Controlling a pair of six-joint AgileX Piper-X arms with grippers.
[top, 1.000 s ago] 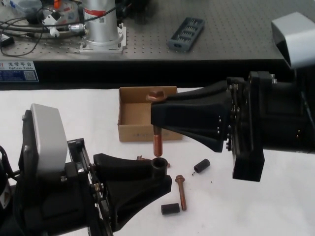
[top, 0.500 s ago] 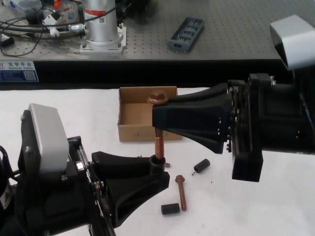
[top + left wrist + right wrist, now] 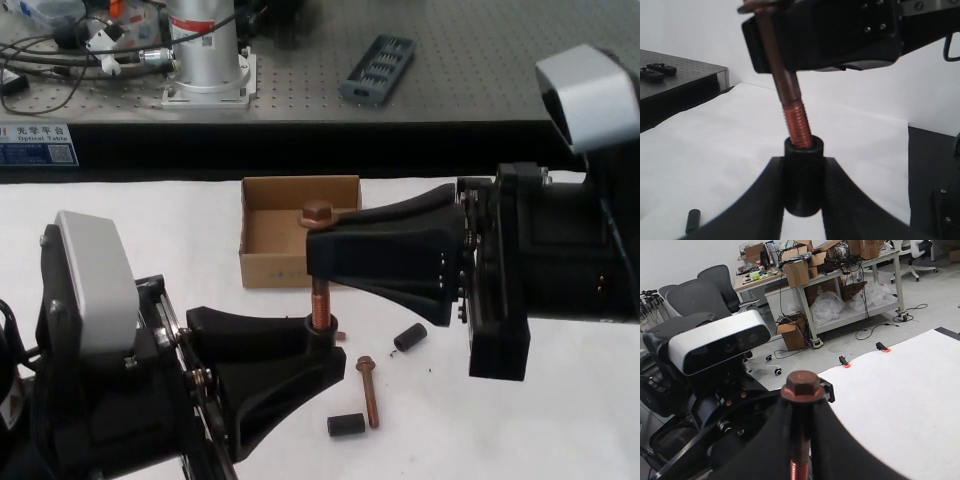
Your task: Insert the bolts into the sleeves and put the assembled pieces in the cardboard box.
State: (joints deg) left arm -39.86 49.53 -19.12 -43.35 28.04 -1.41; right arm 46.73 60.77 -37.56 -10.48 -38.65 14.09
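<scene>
My left gripper [image 3: 802, 185] is shut on a black sleeve [image 3: 803, 175], held upright above the white sheet. My right gripper [image 3: 800, 440] is shut on a copper bolt [image 3: 800, 435], head up. The bolt's threaded tip [image 3: 797, 127] stands inside the sleeve's mouth. In the high view the bolt [image 3: 320, 290] runs down from the right gripper [image 3: 325, 245] into the sleeve [image 3: 320, 335] in the left gripper [image 3: 318, 350]. A second bolt [image 3: 369, 390] and two loose sleeves [image 3: 410, 337] [image 3: 346, 424] lie on the sheet. The open cardboard box [image 3: 262, 270] stands just behind.
A black perforated bench runs along the back with a metal post [image 3: 205, 45], cables and a dark rack [image 3: 378, 68]. Another small sleeve [image 3: 692, 220] lies on the sheet in the left wrist view. White sheet lies bare to the left of the box.
The right gripper has come down with the bolt, and its tip has gone from above the sleeve into the sleeve's mouth. The left gripper shifted slightly under it.
</scene>
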